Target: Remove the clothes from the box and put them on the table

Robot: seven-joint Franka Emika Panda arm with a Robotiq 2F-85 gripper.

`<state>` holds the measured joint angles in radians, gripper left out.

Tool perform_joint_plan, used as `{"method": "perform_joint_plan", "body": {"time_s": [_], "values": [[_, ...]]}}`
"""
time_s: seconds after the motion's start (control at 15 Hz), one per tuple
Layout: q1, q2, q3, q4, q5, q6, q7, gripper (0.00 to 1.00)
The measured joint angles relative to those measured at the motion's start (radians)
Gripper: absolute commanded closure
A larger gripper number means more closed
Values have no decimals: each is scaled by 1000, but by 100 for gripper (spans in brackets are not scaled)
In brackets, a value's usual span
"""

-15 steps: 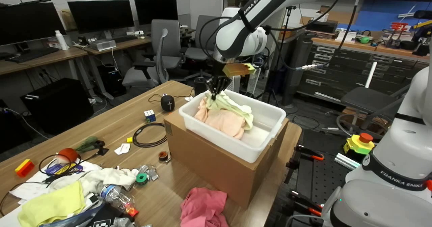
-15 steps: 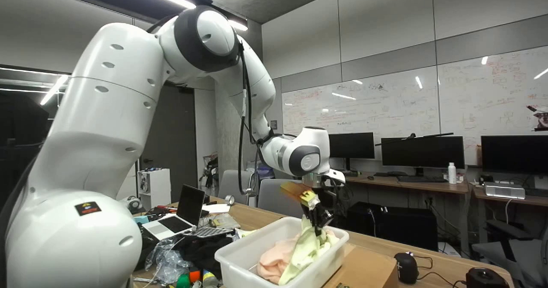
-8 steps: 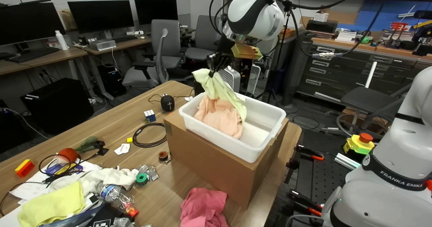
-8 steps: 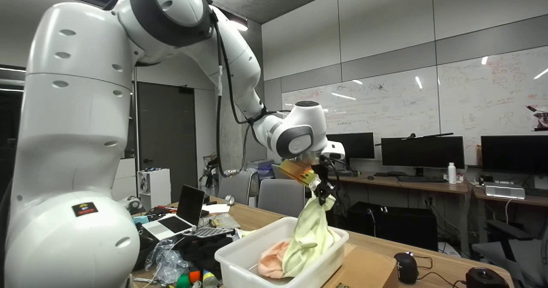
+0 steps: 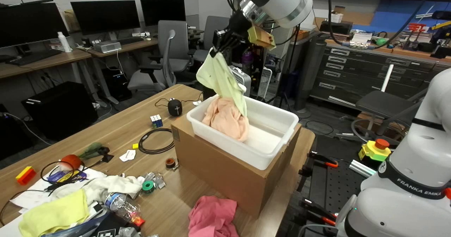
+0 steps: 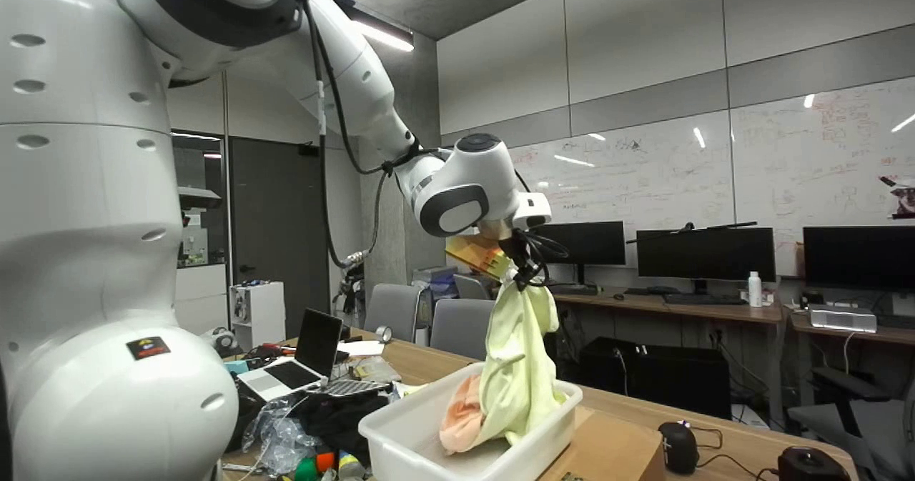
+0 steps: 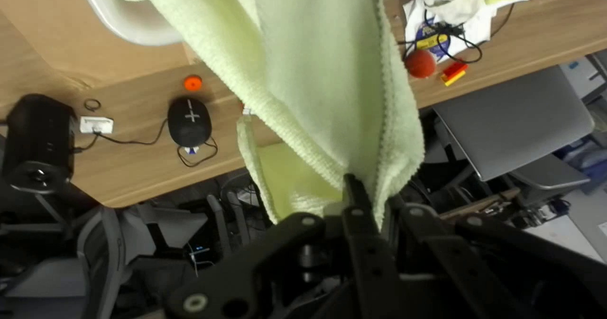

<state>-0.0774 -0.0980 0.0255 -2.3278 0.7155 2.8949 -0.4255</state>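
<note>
The white plastic box (image 5: 225, 145) stands on a cardboard box. My gripper (image 5: 213, 52) is above its far left end, shut on the light green cloth (image 5: 222, 78), which hangs down with its lower end in the box. In an exterior view the cloth (image 6: 522, 359) hangs from the gripper (image 6: 523, 281). In the wrist view the cloth (image 7: 327, 72) is pinched between the fingertips (image 7: 363, 195). A peach cloth (image 5: 229, 122) lies bunched in the box, touching the green one; it does not show here. A pink cloth (image 5: 213, 216) lies on the table (image 5: 179, 191).
The cardboard box (image 5: 218, 180) raises the white box above the table. A speaker (image 5: 174, 107), a puzzle cube (image 5: 156, 121) and a cable coil (image 5: 155, 141) are beside it. A yellow cloth (image 5: 54, 212) and a bottle (image 5: 121, 205) lie in clutter. A laptop (image 6: 314, 349) stands open.
My gripper has risen from inside the box, pulling the green cloth up so that it hangs stretched. The peach cloth has shifted and bunched beneath it.
</note>
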Motion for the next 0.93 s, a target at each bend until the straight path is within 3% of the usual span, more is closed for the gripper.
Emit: {"method": "perform_joint_plan", "body": {"time_s": [0.4,0.93], "values": [[89,-129,12,-30,120,38,-160,90],[189,-240,32,-76,127,43,-274,90]]}}
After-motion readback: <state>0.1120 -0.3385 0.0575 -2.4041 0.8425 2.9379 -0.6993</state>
